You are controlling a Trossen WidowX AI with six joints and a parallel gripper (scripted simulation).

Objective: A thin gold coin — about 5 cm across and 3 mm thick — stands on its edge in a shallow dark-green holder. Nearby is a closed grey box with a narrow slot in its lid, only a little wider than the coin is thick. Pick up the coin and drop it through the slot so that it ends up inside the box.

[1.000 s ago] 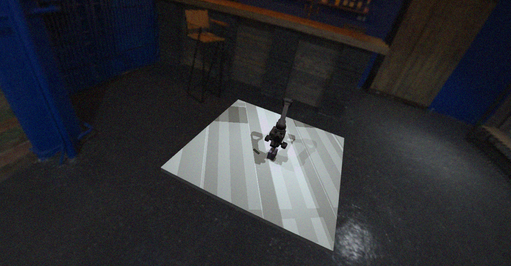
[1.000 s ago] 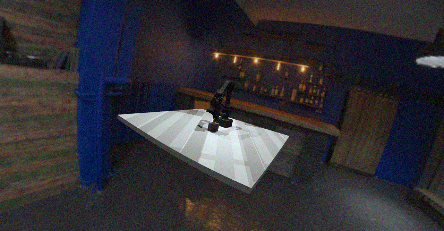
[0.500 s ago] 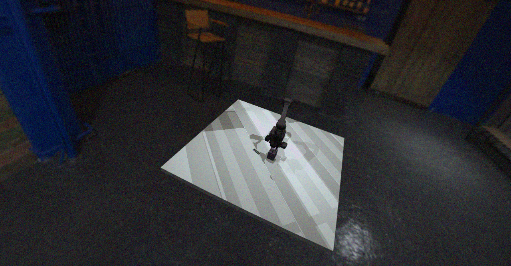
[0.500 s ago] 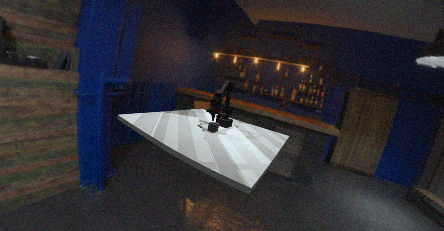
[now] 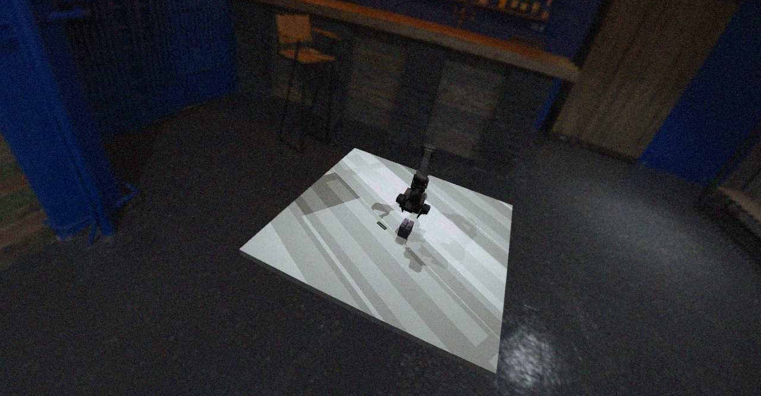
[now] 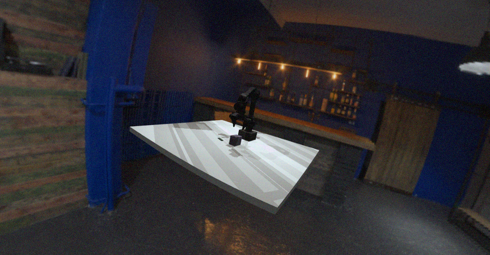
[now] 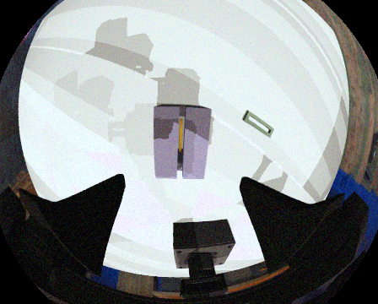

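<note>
Gold is seen edge-on at the wrist frame's centre: the coin (image 7: 180, 134) is lodged in the slot (image 7: 180, 160) of the box (image 5: 405, 228) (image 6: 235, 140) (image 7: 164, 158). The gripper (image 5: 412, 214) (image 6: 238, 124) (image 7: 184, 182) is spread wide, nothing clamped; jamming could be caused by tilt.

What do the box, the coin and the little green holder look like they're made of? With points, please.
The box (image 5: 405, 228) (image 6: 235, 140) (image 7: 165, 156): matte plastic or painted, going by its flat purplish-grey faces.
The coin (image 7: 180, 134): perhaps metal, from its gold edge.
The holder (image 5: 381, 225) (image 6: 220, 139) (image 7: 256, 130): probably dull plastic, being evenly green.
</note>
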